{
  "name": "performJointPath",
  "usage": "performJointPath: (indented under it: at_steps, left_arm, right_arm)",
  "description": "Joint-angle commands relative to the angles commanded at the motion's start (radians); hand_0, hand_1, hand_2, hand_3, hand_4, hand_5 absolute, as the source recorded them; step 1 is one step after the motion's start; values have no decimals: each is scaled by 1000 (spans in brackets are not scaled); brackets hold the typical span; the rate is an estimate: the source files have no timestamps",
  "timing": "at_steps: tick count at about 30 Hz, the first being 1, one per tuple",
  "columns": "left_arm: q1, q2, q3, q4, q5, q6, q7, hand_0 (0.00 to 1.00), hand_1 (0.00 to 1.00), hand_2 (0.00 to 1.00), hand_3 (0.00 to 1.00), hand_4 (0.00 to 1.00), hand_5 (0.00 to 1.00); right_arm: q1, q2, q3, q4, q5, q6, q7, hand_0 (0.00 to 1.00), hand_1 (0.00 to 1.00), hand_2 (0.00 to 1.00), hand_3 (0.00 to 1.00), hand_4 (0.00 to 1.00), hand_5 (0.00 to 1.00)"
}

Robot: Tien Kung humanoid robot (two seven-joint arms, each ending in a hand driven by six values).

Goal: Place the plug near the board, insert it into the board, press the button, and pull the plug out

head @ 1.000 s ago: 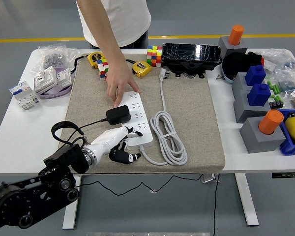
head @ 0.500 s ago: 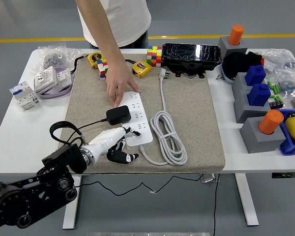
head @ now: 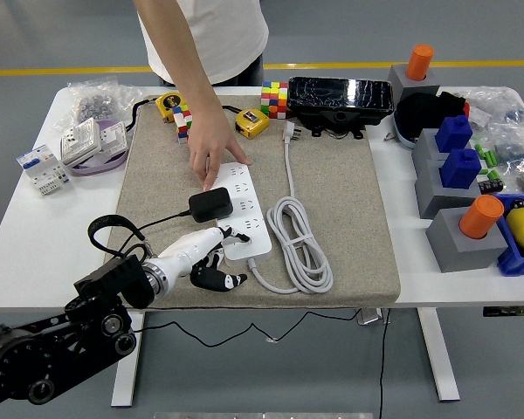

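Left hand seemingly unmoved beside board.

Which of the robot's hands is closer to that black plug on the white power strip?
The left hand: it sits just below the black plug, at the power strip's near end. The right hand isn't in the picture.

This looks like a robot lab or test room, not a home. The floor is plain grey with a yellow line painted across it, like in a workshop. A white table on metal legs holds a grey felt mat. Around the mat sit many practice things: colourful cubes, grey blocks with orange and blue pegs, bags of small parts, switch boxes and a blue bin. A person stands at the far side of the table.
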Motion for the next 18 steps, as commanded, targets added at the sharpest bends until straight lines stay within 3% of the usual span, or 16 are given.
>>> performJointPath:
  at_steps: [7,15,16,18]
  left_arm:
    - [7,-13,-14,13,-133,122,-201,94,50,122,628,750,249]
    - [20,-23,-30,31,-169,180,-289,133,74,157,616,751,254]
    - [21,-24,-32,32,-174,184,-297,175,128,221,593,751,265]
    - [25,-27,-36,37,-205,202,-334,175,128,221,593,751,265]
  right_arm:
    - [2,0,0,3,-1,-1,1,549,651,671,572,915,427]
    - [1,1,-3,1,0,0,0,548,651,671,572,915,427]
    - [1,1,-3,1,0,-1,0,551,651,671,572,916,429]
    - [1,0,-5,1,0,-1,-1,551,651,671,572,916,429]
